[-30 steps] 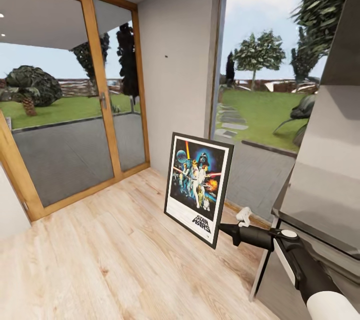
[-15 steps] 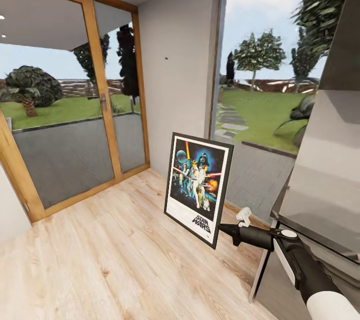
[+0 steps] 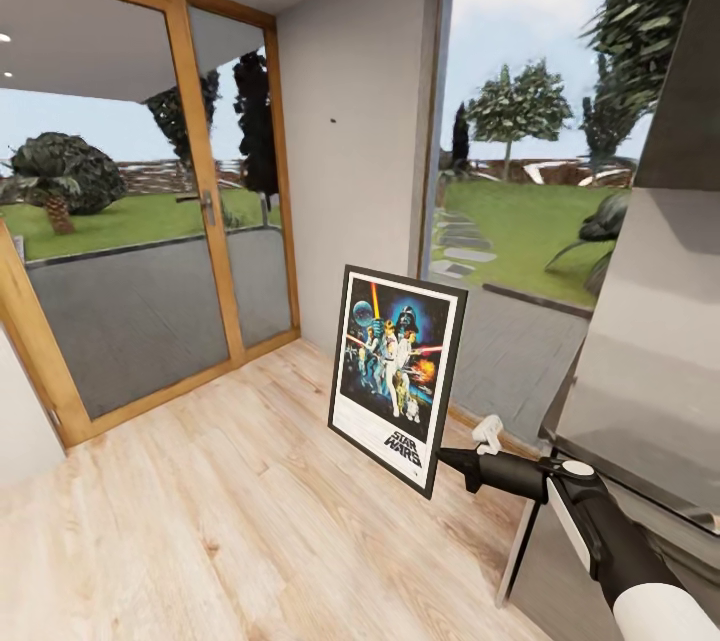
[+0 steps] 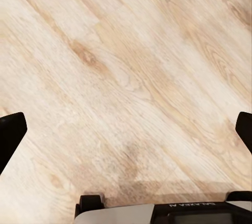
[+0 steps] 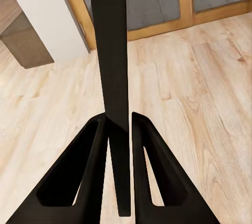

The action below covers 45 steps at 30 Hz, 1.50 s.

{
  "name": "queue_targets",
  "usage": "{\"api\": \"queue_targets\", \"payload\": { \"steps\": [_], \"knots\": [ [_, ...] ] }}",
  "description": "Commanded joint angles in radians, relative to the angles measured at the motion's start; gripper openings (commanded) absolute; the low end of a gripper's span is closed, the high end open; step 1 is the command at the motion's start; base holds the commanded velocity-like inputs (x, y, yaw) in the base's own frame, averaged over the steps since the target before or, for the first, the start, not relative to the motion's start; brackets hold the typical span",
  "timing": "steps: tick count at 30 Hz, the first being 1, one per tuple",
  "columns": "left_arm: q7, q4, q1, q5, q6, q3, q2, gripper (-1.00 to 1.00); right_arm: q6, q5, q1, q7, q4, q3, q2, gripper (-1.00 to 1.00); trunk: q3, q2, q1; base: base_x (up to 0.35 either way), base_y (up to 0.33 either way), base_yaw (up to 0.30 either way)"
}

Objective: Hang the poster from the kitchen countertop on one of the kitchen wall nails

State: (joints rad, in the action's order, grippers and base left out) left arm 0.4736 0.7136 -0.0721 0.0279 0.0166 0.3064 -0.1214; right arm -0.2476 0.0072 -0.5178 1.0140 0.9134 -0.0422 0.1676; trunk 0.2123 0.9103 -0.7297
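Door [image 3: 130, 211]: wood-framed glass, far left; plank floor [image 3: 200, 521] below.

Left gripper [image 4: 126, 129]: fingers spread wide apart, nothing between them, pointed down at the floor.

Nail [image 3: 332, 118]: dark speck on the grey wall panel [image 3: 350, 171], high up between door and window.

Poster [image 3: 397, 376]: held upright in mid-air, long axis near vertical, face toward the camera, off the floor. It sits below the nail and slightly right of it; judged, hanging calls for a lift up and toward the wall.

Right gripper [image 5: 119, 129]: clamped on the poster's frame edge, reaching from the right; the nearer arm.

Countertop [image 3: 640, 371]: grey metal, far right.
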Motion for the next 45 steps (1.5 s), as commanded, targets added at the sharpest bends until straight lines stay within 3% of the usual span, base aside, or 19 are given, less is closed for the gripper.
{"api": "queue_targets", "payload": {
  "steps": [1,45],
  "knots": [
    [0.005,0.001,0.000,0.003,0.002,0.002,0.000,1.00,-0.010,-0.001,-0.001,0.006,0.001,-0.002,0.000,-1.00,-0.002,-0.006,0.004,0.000,0.000,0.000],
    [0.005,0.003,0.000,0.003,0.000,0.003,0.000,1.00,-0.010,-0.001,0.000,0.006,-0.004,-0.002,0.000,-1.00,-0.140,-0.314,0.172,0.000,0.000,0.000]
  ]
}}
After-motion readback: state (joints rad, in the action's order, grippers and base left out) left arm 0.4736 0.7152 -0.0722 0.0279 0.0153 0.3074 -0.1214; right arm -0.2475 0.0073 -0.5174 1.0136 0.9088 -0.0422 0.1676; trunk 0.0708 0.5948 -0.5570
